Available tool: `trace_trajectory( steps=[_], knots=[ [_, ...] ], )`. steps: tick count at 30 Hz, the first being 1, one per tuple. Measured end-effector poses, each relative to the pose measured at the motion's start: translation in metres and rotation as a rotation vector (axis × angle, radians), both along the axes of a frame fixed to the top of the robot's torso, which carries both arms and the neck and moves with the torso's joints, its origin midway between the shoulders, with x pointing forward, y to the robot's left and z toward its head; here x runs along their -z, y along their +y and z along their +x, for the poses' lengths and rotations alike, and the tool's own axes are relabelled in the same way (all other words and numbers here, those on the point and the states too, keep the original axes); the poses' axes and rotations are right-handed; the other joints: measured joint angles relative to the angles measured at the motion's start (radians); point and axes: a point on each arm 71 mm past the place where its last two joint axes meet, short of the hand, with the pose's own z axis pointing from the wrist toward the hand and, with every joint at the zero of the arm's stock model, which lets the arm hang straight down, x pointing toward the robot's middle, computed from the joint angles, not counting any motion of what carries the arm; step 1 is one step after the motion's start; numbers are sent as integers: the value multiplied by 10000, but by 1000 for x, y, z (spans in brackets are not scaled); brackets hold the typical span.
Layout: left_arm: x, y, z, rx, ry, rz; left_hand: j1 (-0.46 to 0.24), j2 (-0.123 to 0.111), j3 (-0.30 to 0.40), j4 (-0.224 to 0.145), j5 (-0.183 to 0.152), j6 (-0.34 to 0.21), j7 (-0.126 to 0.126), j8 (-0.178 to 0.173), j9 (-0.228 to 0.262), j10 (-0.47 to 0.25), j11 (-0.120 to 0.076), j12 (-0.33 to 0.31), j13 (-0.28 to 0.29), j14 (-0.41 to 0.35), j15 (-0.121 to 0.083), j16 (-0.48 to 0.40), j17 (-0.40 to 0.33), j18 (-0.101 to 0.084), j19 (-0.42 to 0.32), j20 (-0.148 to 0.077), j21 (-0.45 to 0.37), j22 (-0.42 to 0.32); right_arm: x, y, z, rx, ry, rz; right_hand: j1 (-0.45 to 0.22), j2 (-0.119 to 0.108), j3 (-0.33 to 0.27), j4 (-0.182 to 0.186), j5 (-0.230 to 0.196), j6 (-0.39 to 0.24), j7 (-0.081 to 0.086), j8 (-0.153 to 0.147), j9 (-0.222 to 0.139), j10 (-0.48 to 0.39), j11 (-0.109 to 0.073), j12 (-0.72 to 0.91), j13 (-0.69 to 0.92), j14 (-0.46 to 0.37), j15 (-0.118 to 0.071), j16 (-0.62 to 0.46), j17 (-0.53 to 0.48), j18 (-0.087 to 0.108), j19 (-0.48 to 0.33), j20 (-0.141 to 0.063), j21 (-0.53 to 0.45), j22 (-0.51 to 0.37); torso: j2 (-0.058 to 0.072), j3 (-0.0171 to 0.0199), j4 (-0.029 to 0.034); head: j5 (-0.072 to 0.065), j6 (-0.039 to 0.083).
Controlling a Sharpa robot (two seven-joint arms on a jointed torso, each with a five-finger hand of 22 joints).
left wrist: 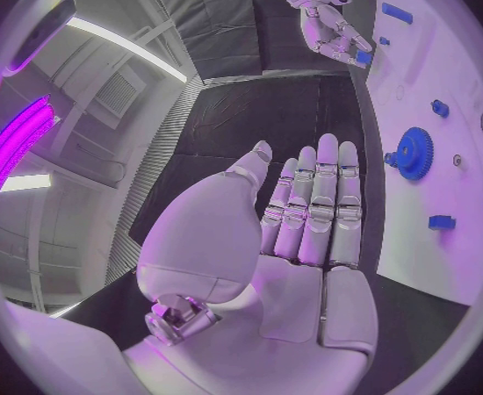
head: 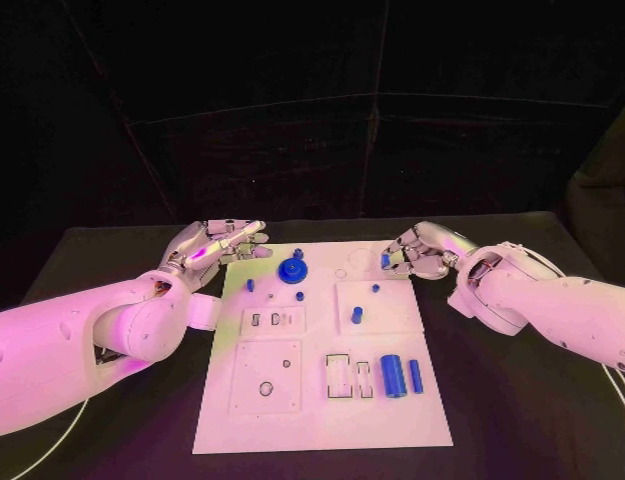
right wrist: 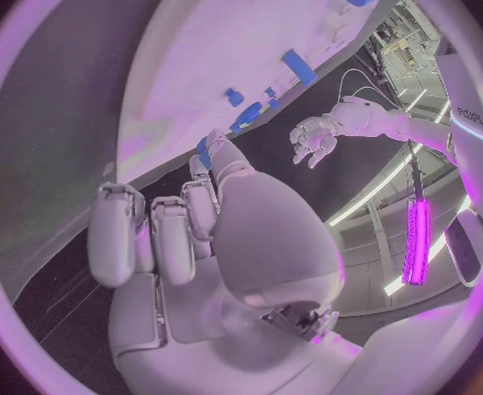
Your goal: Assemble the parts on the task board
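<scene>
The white task board (head: 327, 400) lies in the middle of the table. A blue gear (head: 293, 270) stands near its far edge, also seen as the blue gear (left wrist: 414, 154) beside my left hand's fingers. Two blue cylinders (head: 394, 374) lie in the near right part, and small blue parts (head: 355, 316) are scattered mid-board. My left hand (head: 219, 245) hovers at the board's far left corner, fingers (left wrist: 319, 202) stretched out and holding nothing. My right hand (head: 420, 252) is at the far right corner and pinches a small blue part (head: 386, 260) at its fingertips (right wrist: 214, 154).
The board has several rectangular insets and slots (head: 350, 376) and a small ring (head: 266, 388). Black table surface (head: 543, 400) runs on both sides of the board. The right hand (left wrist: 329, 22) with its blue part (left wrist: 363, 57) shows across the board.
</scene>
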Motion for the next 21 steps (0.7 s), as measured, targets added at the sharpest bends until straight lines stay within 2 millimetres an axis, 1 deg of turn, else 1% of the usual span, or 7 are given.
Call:
trace_trajectory(
  steps=[2, 5, 8, 10, 15, 18, 21],
  knots=[
    [0, 0, 0, -8, -1, 3, 0, 0, 0, 0, 0, 0, 0, 0, 0, 0, 0, 0, 0, 0, 0, 0, 0, 0, 0, 0, 0, 0, -4, 11, -6, -150, 18, 141, -65, 13, 13, -12, 0, -1, 1, 10, 0, 1, -1, 0, -3, 0, 0, 0, 0, 0, 0, 0, 0, 27, -12, -17, 0, -6, -1],
    [0, 1, 0, -24, -5, 12, 0, 0, 0, 0, 0, 0, 0, 0, 0, 0, 0, 0, 1, 0, 0, 0, -1, 0, 0, 0, 0, 0, -8, 27, -13, -330, 50, 280, -90, 21, 96, -82, 0, 2, -3, 10, -8, 1, -1, 0, -7, -5, -5, 0, 0, 0, 0, 0, 7, 68, -40, -43, 6, -9, -41],
    [0, 2, 1, -51, -7, 26, 0, 0, 0, 1, 0, 0, 0, 0, 0, 0, 0, 0, 1, 0, 0, 0, -1, 0, 0, 0, 0, 1, -11, 47, -19, -570, 78, 345, -90, 21, 138, -82, 0, 35, -36, 7, -16, 1, -2, 0, -17, -36, -35, 0, 0, 0, 24, -23, 39, 97, -78, -80, 27, 30, -89],
    [0, 3, 3, -86, -13, 43, 0, 0, 0, 1, 0, 0, 0, 0, 0, 0, 0, 0, 1, 0, 0, 0, -1, 0, 0, 0, 0, 1, -12, 62, -21, -769, 86, 340, -90, 21, 139, -82, 0, 38, -40, 6, -16, 2, -2, 0, -18, -36, -36, 0, -1, 0, 35, -35, 39, 107, -109, -109, 46, 78, -127],
    [1, 4, 5, -142, -17, 72, 0, 0, -1, 1, 0, 0, 0, 0, 1, 0, 0, 0, 1, 0, 0, 0, -2, 0, 0, 0, 0, 1, -13, 94, -24, -1099, 46, 153, -90, 22, 168, -112, 0, 39, -41, -6, -15, 2, -2, 0, -18, -37, -35, 0, -1, 0, 35, -34, 39, 119, -186, -184, 100, 181, -153],
    [1, 5, 6, -182, -21, 92, 0, 0, -1, 1, 0, 0, 0, 0, 1, 0, 0, 0, 2, 0, 0, 0, -2, 0, 0, 0, 0, 1, -12, 110, -23, -1251, 35, -25, -89, 22, 168, -112, -1, 36, -43, -17, -14, 2, -2, 0, -17, -37, -35, 0, -1, 1, 35, -34, 39, 118, -229, -222, 129, 246, -217],
    [1, 6, 8, -225, -34, 114, 0, 0, -1, 1, 0, 0, 0, 0, 1, 0, 0, 0, 2, 0, 0, 0, -2, 1, 0, 0, 0, 2, -10, 126, -23, -1408, 66, -213, -88, 21, 214, -66, -2, 52, -27, -46, -13, 2, -2, 0, -17, -37, -35, -1, -1, 1, 35, -34, 39, 118, -255, -254, 150, 291, -252]
  ],
)
